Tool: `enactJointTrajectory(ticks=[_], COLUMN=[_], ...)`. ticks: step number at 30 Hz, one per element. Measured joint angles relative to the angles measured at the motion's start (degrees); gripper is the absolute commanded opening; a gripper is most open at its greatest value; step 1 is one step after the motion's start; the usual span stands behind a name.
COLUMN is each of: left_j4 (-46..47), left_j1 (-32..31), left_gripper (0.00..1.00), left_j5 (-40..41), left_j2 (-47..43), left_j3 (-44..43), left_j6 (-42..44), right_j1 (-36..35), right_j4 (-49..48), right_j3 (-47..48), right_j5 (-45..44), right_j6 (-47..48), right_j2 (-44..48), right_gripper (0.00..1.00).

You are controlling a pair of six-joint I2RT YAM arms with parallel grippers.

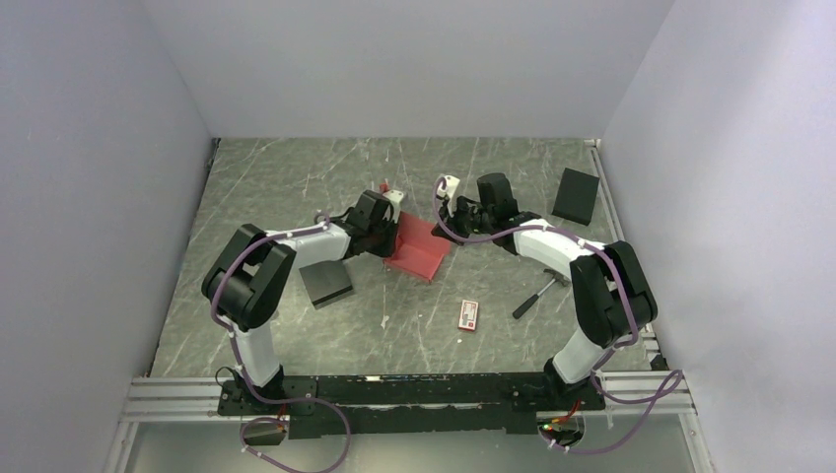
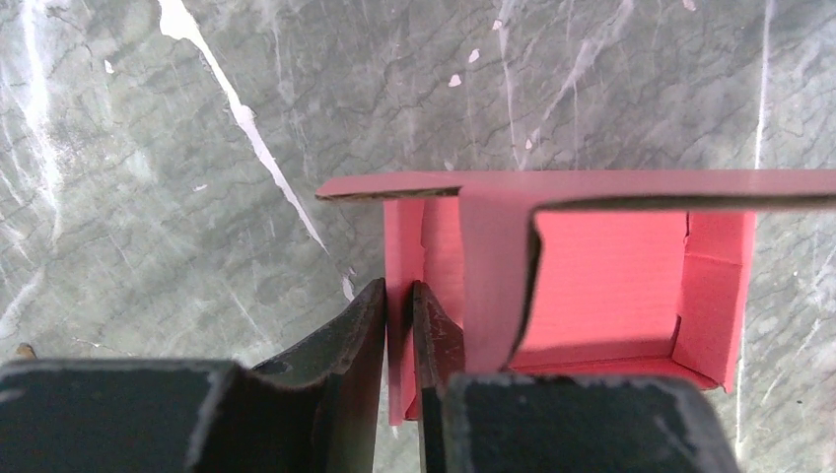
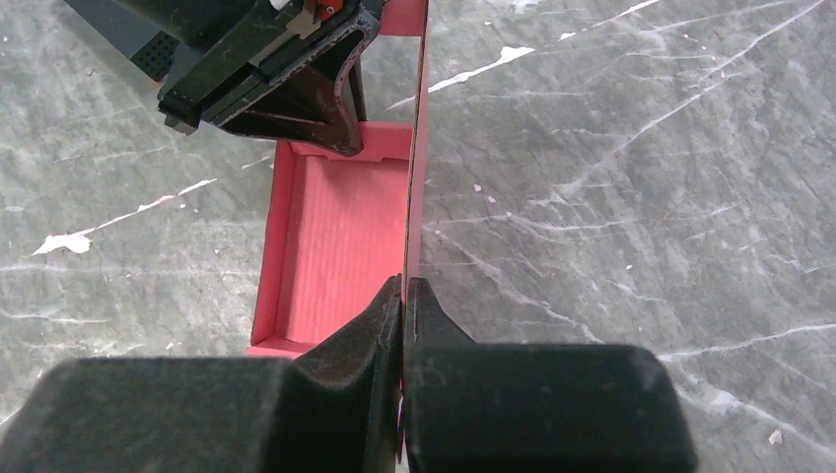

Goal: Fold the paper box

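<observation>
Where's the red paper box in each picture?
Top external: the paper box sits in the middle of the picture.
Left wrist: the paper box is right of centre, its inside facing the camera.
Right wrist: the paper box is left of centre, one wall standing up.
Shared landmark: the scratched grey table under it.

Right pincer (image 3: 404, 288) clamped (left (image 2: 399, 293) maybe ajar).

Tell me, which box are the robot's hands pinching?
The red-pink paper box in the middle: the left gripper is closing on an upright wall and the right gripper clamps another. The black box on the left and the other black box far right lie untouched.
</observation>
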State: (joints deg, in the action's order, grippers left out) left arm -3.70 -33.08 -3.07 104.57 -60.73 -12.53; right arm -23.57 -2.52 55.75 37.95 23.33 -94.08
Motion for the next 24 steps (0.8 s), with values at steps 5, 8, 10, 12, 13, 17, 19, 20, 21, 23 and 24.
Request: enactJointTrajectory(ticks=[5, 8, 10, 12, 13, 17, 19, 20, 21, 23, 24], left_j4=[0.09, -0.31, -0.83, -1.79, -2.34, -2.99, -2.97, -3.02, -2.93, -2.75, -2.71], left_j1=[-1.29, -2.8, -3.96, -5.29, -6.03, -8.39, -9.14, -9.44, -9.7, -9.9, -9.94], left_gripper=[0.07, 0.0, 0.0, 0.0, 0.0, 0.07, 0.14, 0.15, 0.16, 0.01, 0.0], left_j5=[2.4, 5.7, 8.33, 11.63, 13.51, 20.17, 22.38, 23.34, 24.2, 25.05, 25.22], left_j2=[0.0, 0.04, 0.35, 1.07, 1.55, 2.95, 3.34, 3.63, 3.82, 4.09, 4.13], left_j3=[0.24, -0.07, -0.61, -1.64, -2.32, -3.56, -3.72, -3.89, -3.96, -4.02, -4.02], left_j6=[1.01, 1.73, 2.38, 3.08, 3.48, 4.7, 4.87, 4.98, 5.07, 5.33, 5.38], right_j1=[-0.15, -0.15, -0.24, -0.26, -0.26, -0.26, -0.26, -0.26, -0.28, -0.37, -0.37], right_j4=[-0.15, -0.15, -0.15, -0.2, -0.2, -0.22, -0.24, -0.26, -0.26, -0.28, -0.31], right_j3=[-0.02, -0.04, -0.07, -0.11, -0.11, -0.11, -0.11, -0.11, -0.11, -0.11, -0.11], right_j5=[-0.35, -0.42, -0.44, -0.46, -0.48, -0.55, -0.61, -0.66, -0.66, -0.7, -0.72], right_j6=[-0.48, -0.85, -1.03, -1.09, -1.14, -1.46, -1.55, -1.75, -1.84, -1.92, -1.97], right_j2=[0.02, 0.02, 0.02, 0.02, 0.02, 0.02, 0.02, 0.02, 0.02, 0.02, 0.02], right_gripper=[0.03, 0.02, 0.02, 0.02, 0.02, 0.02, 0.02, 0.02, 0.02, 0.02, 0.02])
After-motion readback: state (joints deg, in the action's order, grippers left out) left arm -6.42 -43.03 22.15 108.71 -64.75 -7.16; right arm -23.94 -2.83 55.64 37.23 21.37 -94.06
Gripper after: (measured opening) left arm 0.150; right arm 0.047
